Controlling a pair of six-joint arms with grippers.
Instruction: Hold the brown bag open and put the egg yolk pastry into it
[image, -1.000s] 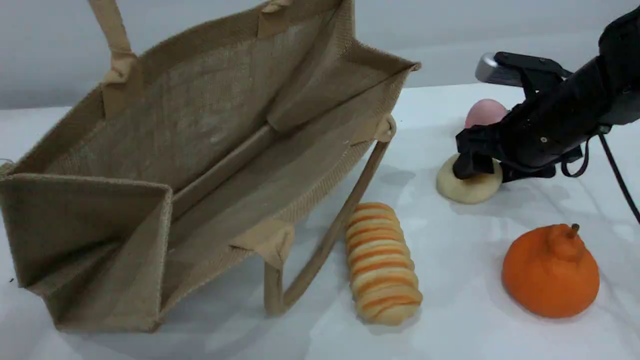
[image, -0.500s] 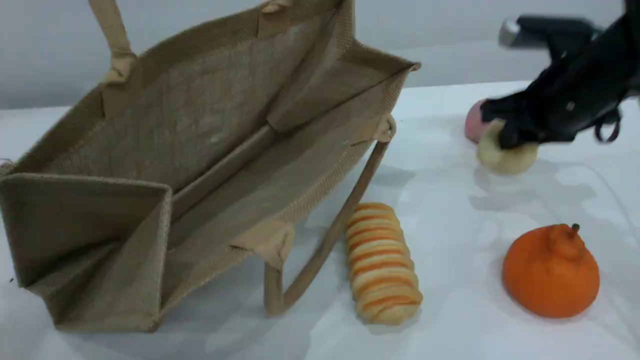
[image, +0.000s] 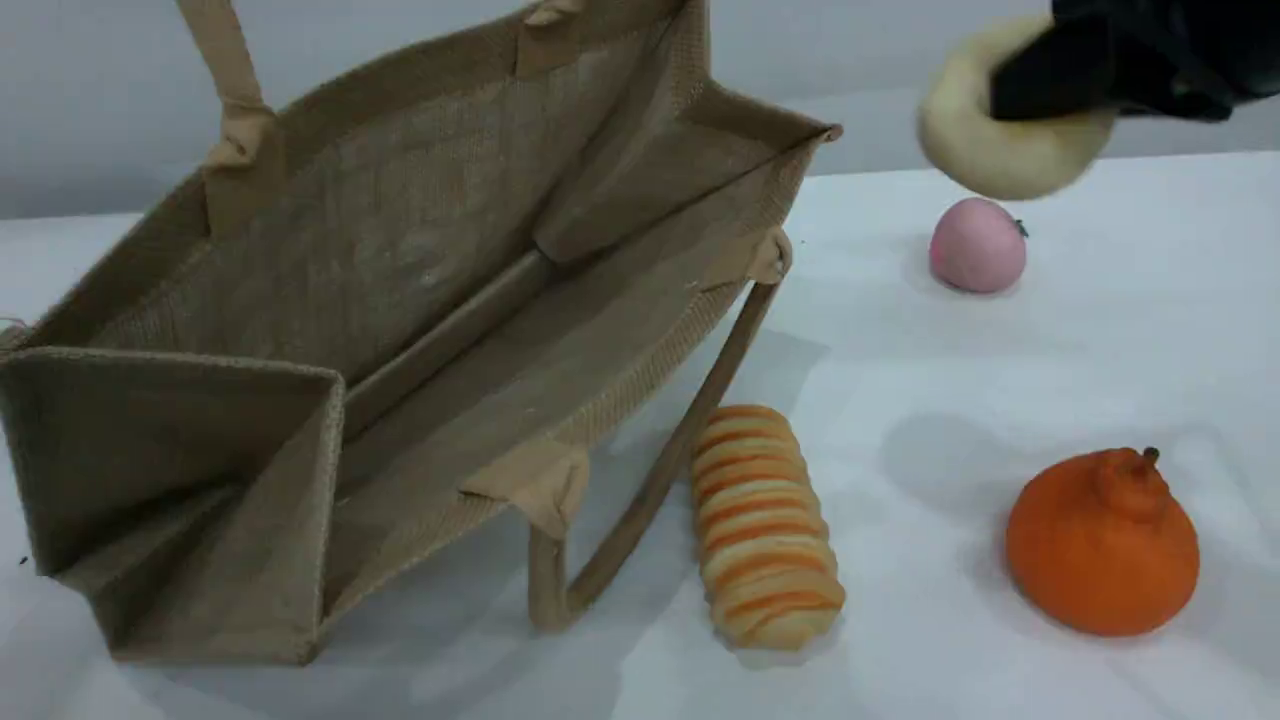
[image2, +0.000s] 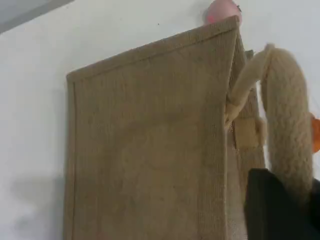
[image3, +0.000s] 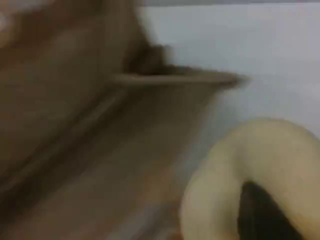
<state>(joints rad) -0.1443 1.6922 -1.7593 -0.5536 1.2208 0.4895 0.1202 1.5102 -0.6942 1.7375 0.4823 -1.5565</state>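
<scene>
Egg yolk pastry (image: 985, 150) in the air

My right gripper (image: 1040, 85) pinches it above the table (image: 1000, 360); my left gripper (image2: 280, 210) is closed on a handle (image2: 285, 125) of the brown bag (image: 400, 300).

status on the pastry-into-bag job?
Done: brown bag stands open, left gripper shut on its handle. In hand: right gripper shut on the egg yolk pastry, lifted clear of the table. Left: carry it over the bag's mouth and release.
</scene>
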